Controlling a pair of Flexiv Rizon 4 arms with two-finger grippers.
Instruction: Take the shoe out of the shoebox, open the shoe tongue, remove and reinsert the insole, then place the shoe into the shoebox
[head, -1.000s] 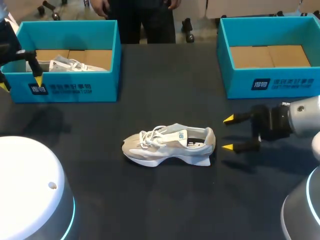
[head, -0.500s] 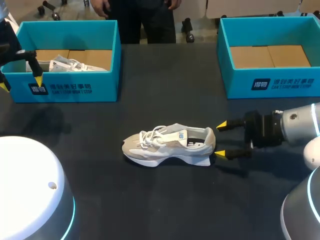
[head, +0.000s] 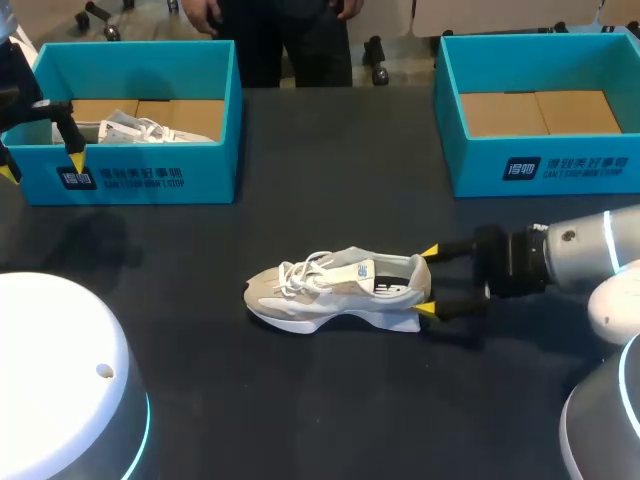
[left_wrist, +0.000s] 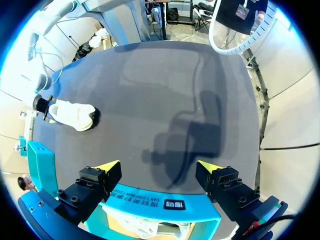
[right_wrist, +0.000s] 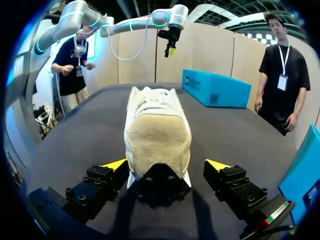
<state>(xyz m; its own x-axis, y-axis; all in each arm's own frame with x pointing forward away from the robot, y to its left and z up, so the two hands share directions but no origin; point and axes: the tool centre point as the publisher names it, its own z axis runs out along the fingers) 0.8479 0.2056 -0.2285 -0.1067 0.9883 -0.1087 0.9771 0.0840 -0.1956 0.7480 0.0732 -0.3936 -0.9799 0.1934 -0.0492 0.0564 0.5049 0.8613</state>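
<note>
Head view: the shoe (head: 338, 290) is seen lying on its sole near the middle of the table (head: 300, 400), toe toward the left arm's side. Its heel is flanked by the two yellow tips of the right gripper (head: 428, 281), one on each side. The jaws are spread wide, and contact cannot be confirmed from here. The left gripper (head: 42, 166) is held at the front wall of the left shoebox (head: 135, 178), jaws also spread wide, with nothing between them. Counted: two teal shoeboxes, two shoes and two grippers. A second shoe (head: 140, 128), white, is seen inside the left shoebox. Only a cardboard floor (head: 540, 112) is seen in the right shoebox (head: 540, 170). The table surface is dark and matte.

Left wrist view: the left gripper's own fingers are parted wide above the teal wall of the left shoebox, and part of the white second shoe is visible below. The shoe on the table is seen well ahead, with the right gripper at its heel.

Right wrist view: the shoe's heel is centred between the open fingers, with a small gap visible only on the right side, so nothing is gripped. The left shoebox is seen far ahead, past the toe.
</note>
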